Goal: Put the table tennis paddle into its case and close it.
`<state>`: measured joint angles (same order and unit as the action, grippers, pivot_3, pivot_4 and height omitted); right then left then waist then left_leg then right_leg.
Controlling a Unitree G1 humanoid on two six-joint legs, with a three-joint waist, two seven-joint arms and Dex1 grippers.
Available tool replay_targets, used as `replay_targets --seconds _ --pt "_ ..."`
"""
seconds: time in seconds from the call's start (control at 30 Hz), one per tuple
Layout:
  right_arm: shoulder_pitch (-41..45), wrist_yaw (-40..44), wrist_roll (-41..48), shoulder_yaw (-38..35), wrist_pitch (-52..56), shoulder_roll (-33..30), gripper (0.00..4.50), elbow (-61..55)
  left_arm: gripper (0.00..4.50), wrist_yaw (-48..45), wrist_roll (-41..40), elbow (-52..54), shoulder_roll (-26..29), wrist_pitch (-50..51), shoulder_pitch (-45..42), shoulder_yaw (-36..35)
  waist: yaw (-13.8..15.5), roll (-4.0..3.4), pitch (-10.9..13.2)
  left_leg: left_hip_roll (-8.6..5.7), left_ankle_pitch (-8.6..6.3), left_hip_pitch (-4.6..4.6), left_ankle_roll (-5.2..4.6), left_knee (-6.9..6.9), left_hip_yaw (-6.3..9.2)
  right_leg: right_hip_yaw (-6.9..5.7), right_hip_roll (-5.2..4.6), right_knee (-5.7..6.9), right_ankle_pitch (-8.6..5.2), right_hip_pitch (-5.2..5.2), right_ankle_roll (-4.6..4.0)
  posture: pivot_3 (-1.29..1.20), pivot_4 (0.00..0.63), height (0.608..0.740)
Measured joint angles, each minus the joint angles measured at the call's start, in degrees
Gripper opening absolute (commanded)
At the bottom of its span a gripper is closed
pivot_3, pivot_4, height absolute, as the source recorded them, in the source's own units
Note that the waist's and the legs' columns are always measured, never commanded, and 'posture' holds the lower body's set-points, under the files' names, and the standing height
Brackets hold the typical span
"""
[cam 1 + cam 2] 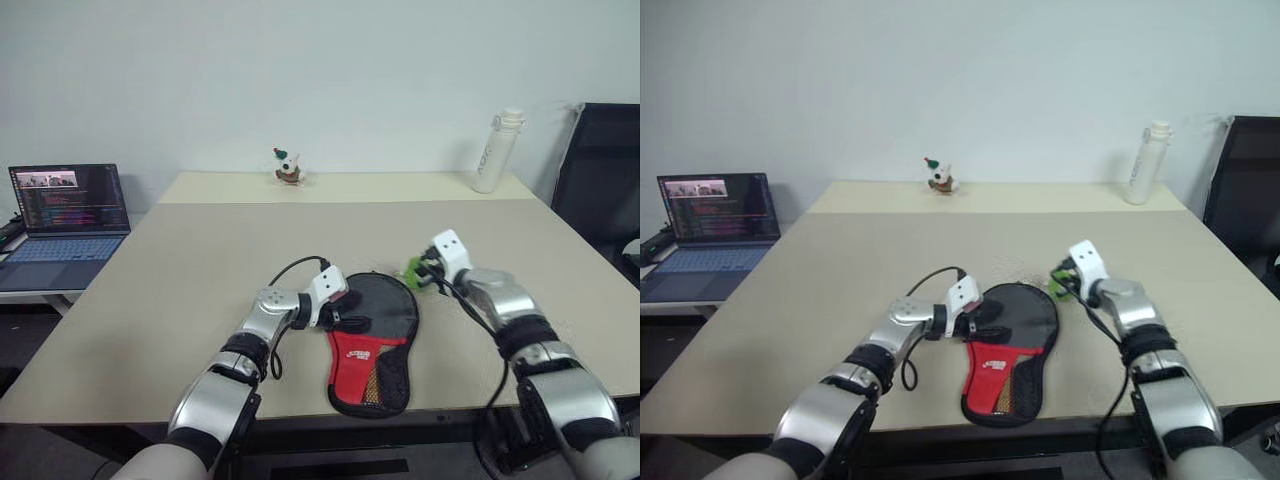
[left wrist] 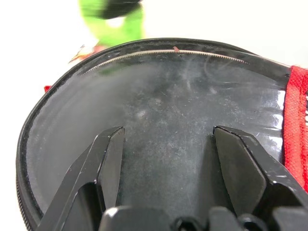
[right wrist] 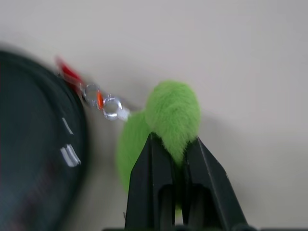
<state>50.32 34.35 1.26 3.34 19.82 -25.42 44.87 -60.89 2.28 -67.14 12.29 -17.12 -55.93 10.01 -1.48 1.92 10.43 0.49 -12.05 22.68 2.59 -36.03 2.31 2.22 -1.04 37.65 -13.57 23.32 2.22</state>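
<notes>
The case (image 1: 385, 310) lies flat near the table's front edge, black round part away from me, red mesh section toward me. The table tennis paddle is hidden. My left gripper (image 1: 345, 308) rests at the case's left edge. In the left wrist view its fingers (image 2: 110, 144) stand apart over the black face, holding nothing. Off the case's far right rim, my right gripper (image 1: 422, 268) is shut on the fuzzy lime-green pull (image 3: 173, 108). A small ring chain (image 3: 103, 103) links the pull to the zipper.
An open laptop (image 1: 68, 205) sits on a side table at the left. A white bottle (image 1: 497, 150) and a small figurine (image 1: 289, 167) stand at the table's far edge. A black chair (image 1: 600, 180) is at the right.
</notes>
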Motion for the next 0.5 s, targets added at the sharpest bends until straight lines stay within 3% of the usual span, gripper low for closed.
replay_targets --seconds 0.27,0.4,0.5 --pt "-18.92 7.37 6.68 -1.98 19.02 -9.79 0.01 -35.18 3.20 0.48 0.48 -0.75 -1.27 0.41 -0.44 -0.39 0.61 -0.25 -0.14 -0.05 0.00 0.12 0.00 -0.04 0.12 -0.12 -0.03 -0.12 -0.01 -0.02 0.04 0.00 0.150 0.740" --pt "-30.71 14.73 16.59 -3.40 32.81 -18.67 0.01 -58.77 3.20 0.87 0.78 -1.05 -1.92 0.44 -0.50 -0.53 1.16 -0.37 -0.23 -0.01 -0.09 0.17 -0.10 -0.02 0.22 -0.23 -0.02 -0.49 0.02 -0.13 0.10 0.00 0.150 0.740" --pt "-34.59 16.90 22.15 -4.99 38.71 -22.10 0.01 -69.02 3.20 1.48 1.01 -1.26 -2.29 0.46 -0.63 -0.52 1.31 -0.34 -0.25 -0.02 -0.09 0.19 -0.11 -0.05 0.22 -0.24 -0.03 -0.60 0.07 -0.17 0.19 0.00 0.150 0.740"
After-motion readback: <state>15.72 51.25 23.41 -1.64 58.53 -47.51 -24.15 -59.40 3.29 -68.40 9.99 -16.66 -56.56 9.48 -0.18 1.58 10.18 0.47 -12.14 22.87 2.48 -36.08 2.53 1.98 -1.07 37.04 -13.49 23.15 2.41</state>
